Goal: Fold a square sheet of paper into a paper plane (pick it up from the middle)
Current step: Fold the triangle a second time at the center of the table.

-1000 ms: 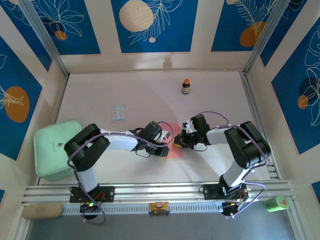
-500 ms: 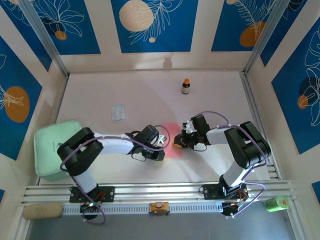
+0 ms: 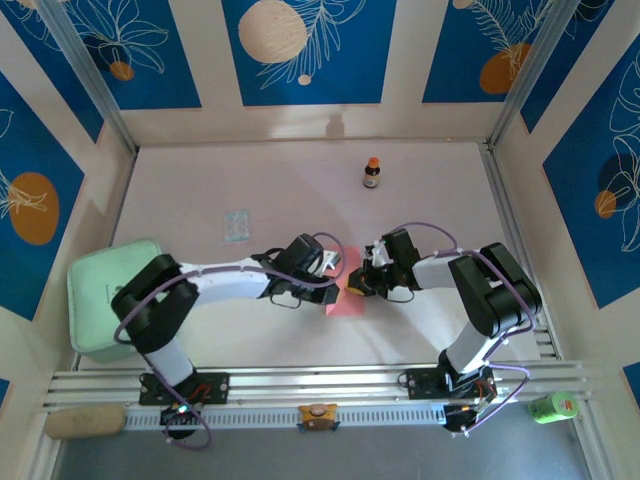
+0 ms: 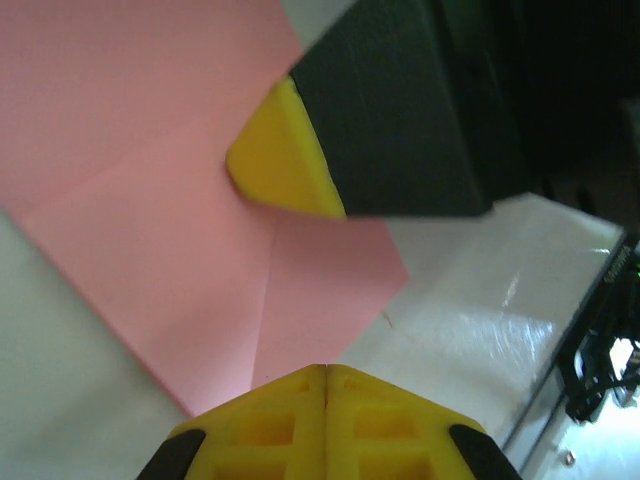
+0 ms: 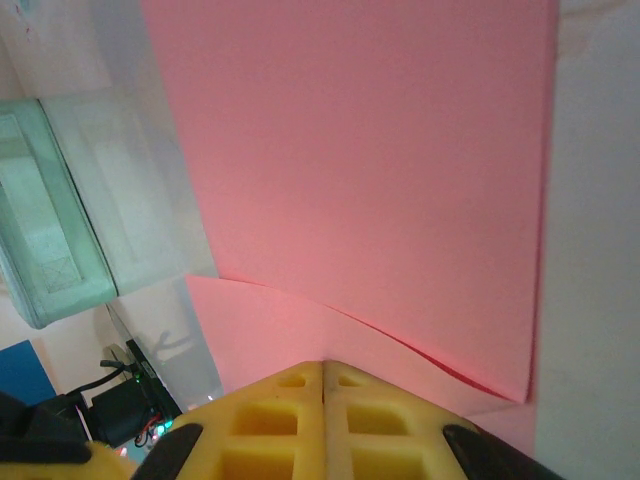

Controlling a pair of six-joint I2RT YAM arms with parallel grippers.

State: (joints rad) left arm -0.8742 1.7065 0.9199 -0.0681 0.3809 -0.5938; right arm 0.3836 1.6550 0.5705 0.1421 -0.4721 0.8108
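Right, close in front of the arm bases: square sheet of paper (image 3: 348, 302) lies flat on the table (image 3: 300, 190), between the two gripper tips and under both.

Handling, my read: very light, thin, floppy, no stiffness of its own. It will slide on the smooth tabletop, crumple or tear if pinched hard, and buckle if pushed sideways. One tip needs to pin it while the other works. Best hold is probably a free edge or corner of a raised flap, nipped lightly. Flat middle gives nothing to pinch.

Look: plain salmon-pink, unmarked. Left wrist view shows two straight creases across it and overlapping layers. Right wrist view shows one flap edge bowed up slightly, not pressed flat. Partly folded, no dart shape yet.

Left gripper (image 4: 325, 372): fingers closed together, seam tight, tip at the sheet's near corner. Can't tell if any paper is caught between them. Right gripper (image 5: 325, 368): fingers also closed together, nothing seen between, tip pressing down on the sheet beside the bowed flap.

Further out: mint-green tub (image 3: 100, 300) at left edge, well apart. Beyond, small pale packet (image 3: 236, 225) flat on the table. Farthest, small brown bottle (image 3: 372, 173) upright near the back wall.
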